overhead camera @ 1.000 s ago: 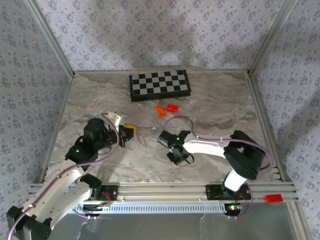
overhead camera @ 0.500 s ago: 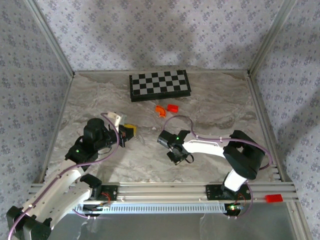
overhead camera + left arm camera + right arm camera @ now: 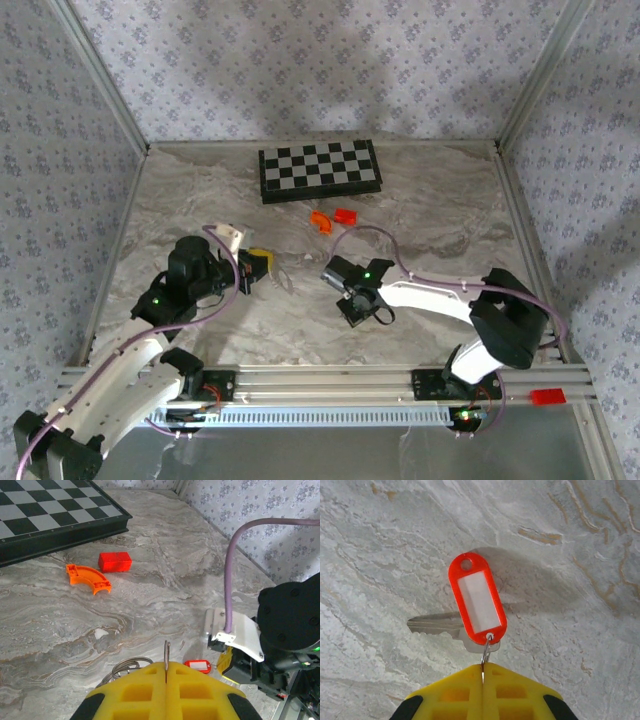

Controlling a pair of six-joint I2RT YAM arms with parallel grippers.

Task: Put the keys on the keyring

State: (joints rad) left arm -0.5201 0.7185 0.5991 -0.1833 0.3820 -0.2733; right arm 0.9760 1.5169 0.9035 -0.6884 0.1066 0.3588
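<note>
The keys are one silver key (image 3: 434, 625) with a red-orange tag (image 3: 477, 600) on a small wire ring. My right gripper (image 3: 482, 667) is shut on that small ring, just above the marble table. The tag (image 3: 198, 666) also shows beside the right gripper's yellow fingers (image 3: 227, 661) in the left wrist view. My left gripper (image 3: 166, 666) is shut on the keyring (image 3: 167, 652), which stands edge-on between its yellow fingers, with more coils (image 3: 127, 666) hanging left of them. From above, the left gripper (image 3: 262, 264) and right gripper (image 3: 352, 306) face each other a short way apart.
A black-and-white checkerboard (image 3: 319, 170) lies at the back of the table. In front of it sit an orange curved piece (image 3: 320, 221) and a red block (image 3: 345, 215). Patterned walls and metal posts close in the table on three sides.
The right gripper's jaws have shut on the tag's small ring. The right arm's elbow has swung to the right and its wrist has moved slightly right. The left arm has not moved.
</note>
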